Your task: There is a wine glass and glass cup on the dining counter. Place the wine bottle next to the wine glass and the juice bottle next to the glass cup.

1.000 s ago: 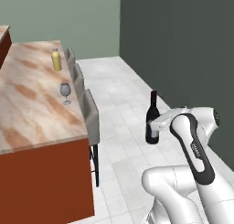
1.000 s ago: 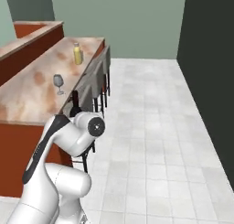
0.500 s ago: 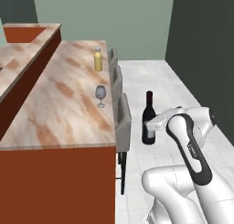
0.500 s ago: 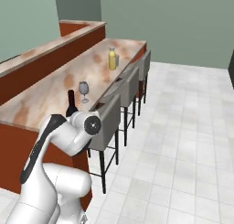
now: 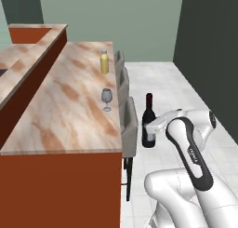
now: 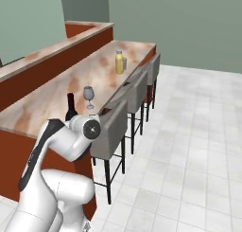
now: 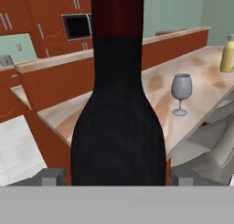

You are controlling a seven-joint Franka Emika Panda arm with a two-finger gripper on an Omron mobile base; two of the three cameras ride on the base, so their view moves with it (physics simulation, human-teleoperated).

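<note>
Hand view: the wine bottle (image 7: 118, 113) stood upright and close before the camera, dark body below, dark red neck above, with the gripper's (image 7: 112, 176) two grey fingertips (image 7: 51, 176) showing at either side of its base.
Gripper state: closed on the wine bottle low on its body; the bottle hung clear of any surface, so the grasp alone carried it.
Wine bottle position: in the left base view the wine bottle (image 5: 148, 122) was held off the floor beside the stools, outside the dining counter's (image 5: 60, 110) edge; in the right base view only its top (image 6: 71, 108) showed behind the arm.
Why held upright: presumably so it could be set straight down on its base without tipping.
Wine glass: the wine glass (image 5: 107, 99) stood on the marbled top near the stool-side edge, with bare counter around it; also seen in the right base view (image 6: 88, 97) and from the hand (image 7: 181, 94).
Juice bottle: the juice bottle (image 5: 104, 62) stood farther along the counter, well apart from the wine glass; a grey form just beside it in the right base view may have been the glass cup (image 6: 124, 64), though that was too faint to confirm.
Stools: grey stool backs (image 5: 128, 124) lined the counter edge between bottle and glass, a likely reason for carrying the bottle high.
Step judged: transport, with placement beside the wine glass not yet done.
</note>
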